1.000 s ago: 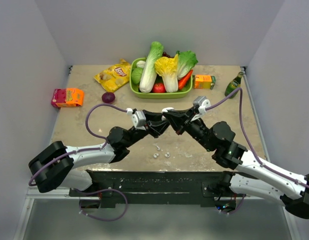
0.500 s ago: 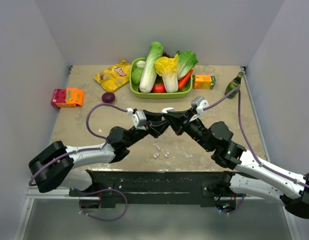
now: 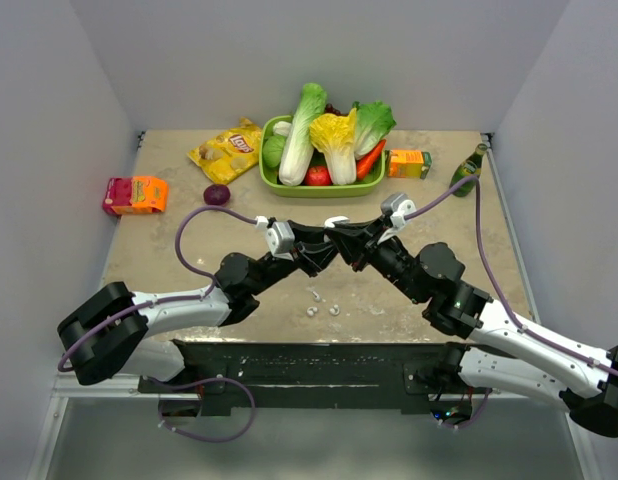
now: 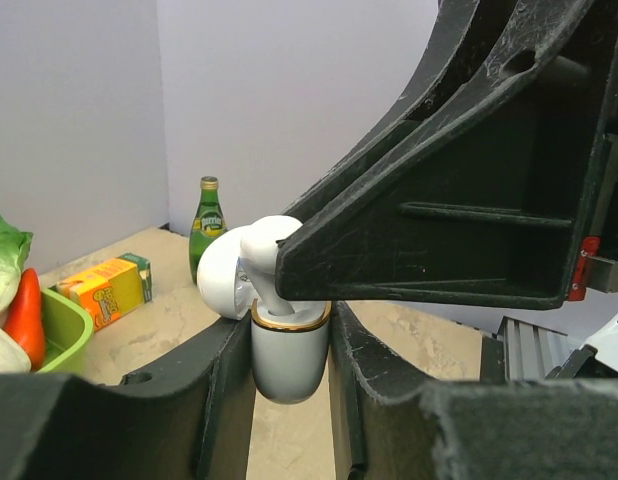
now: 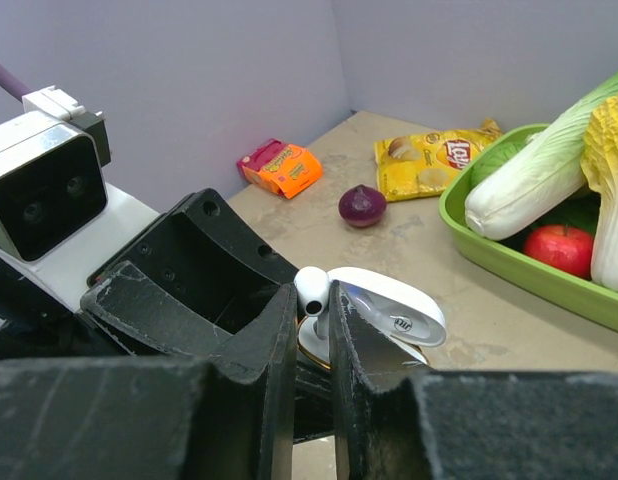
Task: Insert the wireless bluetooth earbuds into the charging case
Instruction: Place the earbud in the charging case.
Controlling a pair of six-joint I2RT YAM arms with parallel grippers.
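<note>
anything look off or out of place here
Yes: a few tiny white earbuds lie loose on the table near its front edge, scattered instead of seated in the case, which the left gripper holds above the table. Nothing else looks spilled or damaged.

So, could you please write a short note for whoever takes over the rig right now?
The left tool is shut on the small white gold-rimmed charging case, lid open.
The right tool has one tiny white glossy earbud between its jaws at the case's mouth; whether it grips, I cannot tell.
Done: case held open, one bud brought to it.
Left: seat that bud, then fetch the loose white buds lying on the beige table near the arm bases.
</note>
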